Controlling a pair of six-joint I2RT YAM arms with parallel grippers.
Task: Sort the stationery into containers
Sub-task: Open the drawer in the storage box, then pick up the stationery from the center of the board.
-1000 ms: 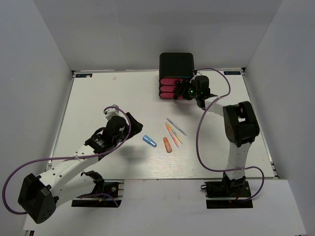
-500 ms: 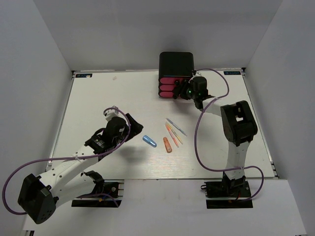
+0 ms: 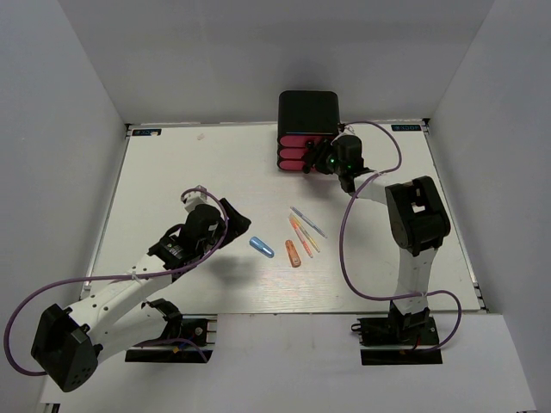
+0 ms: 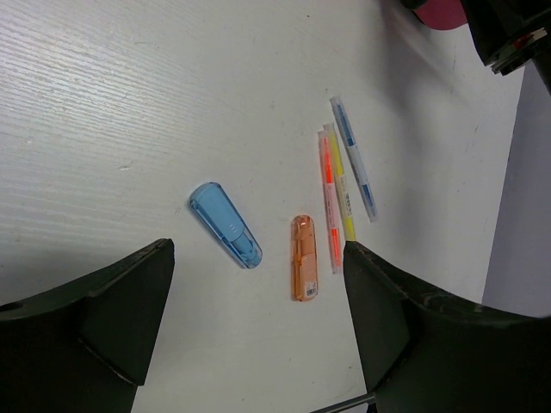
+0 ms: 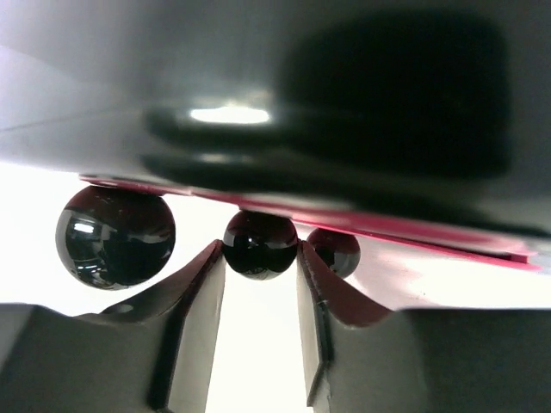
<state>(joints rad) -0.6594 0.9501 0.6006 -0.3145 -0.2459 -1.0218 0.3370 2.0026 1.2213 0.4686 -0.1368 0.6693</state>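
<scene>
The black cabinet [image 3: 307,112] stands at the table's back with its three pink drawers [image 3: 295,157] facing me. My right gripper [image 3: 325,160] is at the drawer fronts. In the right wrist view its fingertips [image 5: 213,258] press both sides of the middle of three black knobs [image 5: 261,244]. A blue stubby marker [image 3: 261,247], an orange one [image 3: 294,253] and thin pink [image 4: 328,202], yellow [image 4: 341,185] and grey-blue pens [image 4: 353,157] lie mid-table. My left gripper [image 3: 235,220] hovers open just left of them, with nothing between its fingers [image 4: 258,280].
White walls enclose the table [image 3: 189,172] on the left, back and right. The right arm's purple cable [image 3: 349,241] loops above the table beside the pens. A pink drawer corner [image 4: 441,12] shows at the top of the left wrist view.
The right gripper has shifted slightly left at the drawers and narrowed onto the knob. The left arm and the stationery have stayed put.
</scene>
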